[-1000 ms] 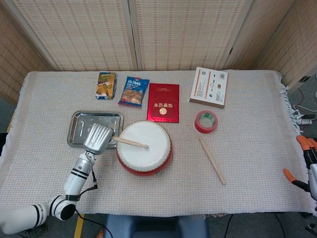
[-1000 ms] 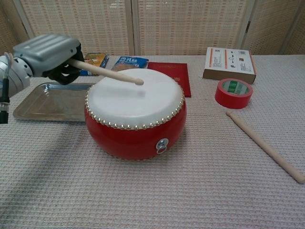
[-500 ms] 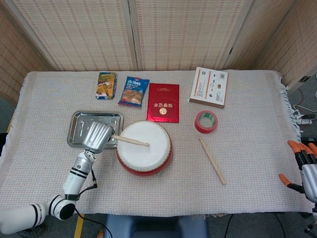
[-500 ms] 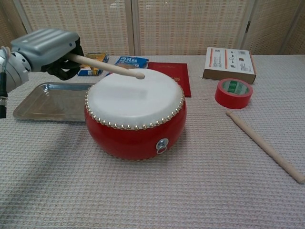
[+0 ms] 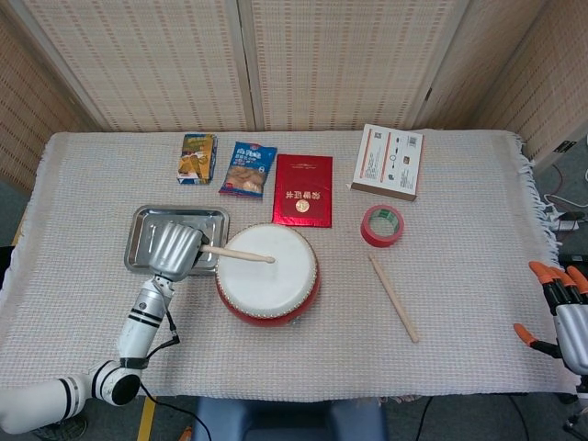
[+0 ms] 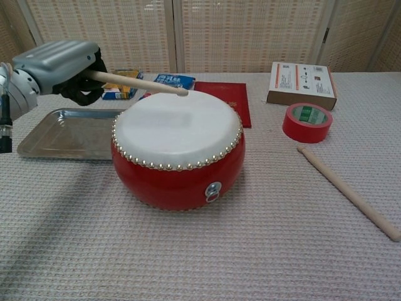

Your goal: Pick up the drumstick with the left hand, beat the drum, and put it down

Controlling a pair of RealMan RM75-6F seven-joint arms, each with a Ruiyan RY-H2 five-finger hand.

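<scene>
The left hand point(image 5: 173, 249) sits left of centre in the head view, its fingers point(image 6: 80, 93) wrapped round the butt of the drumstick point(image 6: 136, 83); the stick reaches rightward over the white skin of the red drum point(image 5: 267, 273), its tip raised just clear of the skin in the chest view; a steel tray point(image 5: 147, 230) lies under the hand on the bench point(image 5: 459, 294); a second stick point(image 5: 393, 297) rests right of the drum; the right hand point(image 5: 565, 308) shows at the lower right edge, fingers spread and holding nothing.
</scene>
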